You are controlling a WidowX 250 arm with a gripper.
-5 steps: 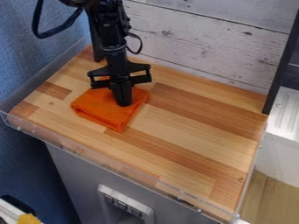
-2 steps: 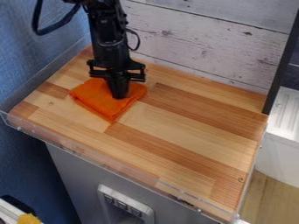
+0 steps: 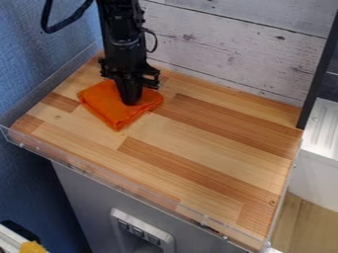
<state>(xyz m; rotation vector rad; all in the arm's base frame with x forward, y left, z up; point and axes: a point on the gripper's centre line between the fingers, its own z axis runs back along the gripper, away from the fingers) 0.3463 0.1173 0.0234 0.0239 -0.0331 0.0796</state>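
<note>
Softly rumpled, the folded orange cloth (image 3: 114,111) lies beneath and around the fingers (image 3: 131,97), which stand narrowly together.

The cloth (image 3: 109,109) looks matt and softly textured. The bench (image 3: 198,143) has a smooth wood surface with a faint sheen; along its front edge runs a clear, glossy strip (image 3: 86,168), probably plastic. The wall (image 3: 224,49) looks like rough, weathered, whitewashed wood.
</note>
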